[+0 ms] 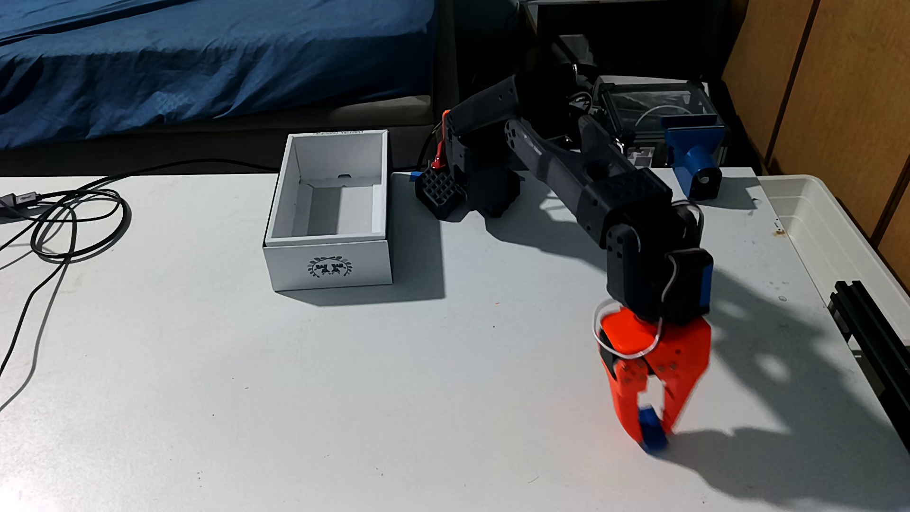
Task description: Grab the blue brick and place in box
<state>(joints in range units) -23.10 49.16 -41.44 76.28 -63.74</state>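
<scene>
The blue brick [651, 429] sits between my orange fingers near the table's front right, its lower end at or just above the white tabletop. My gripper [651, 433] points straight down and is shut on the brick, one finger on each side. The black arm reaches out from its base at the back. The box [329, 251] is white and open-topped, with a dark wreath emblem on its near short side. It stands well to the left of the gripper, towards the back, and looks empty inside.
Black cables [74, 216] loop on the table's left side. A blue clamp piece [692, 157] stands at the back right, beside a translucent tub [827, 216]. A black rail [871, 330] lies along the right edge. A blue-covered bed is behind the table.
</scene>
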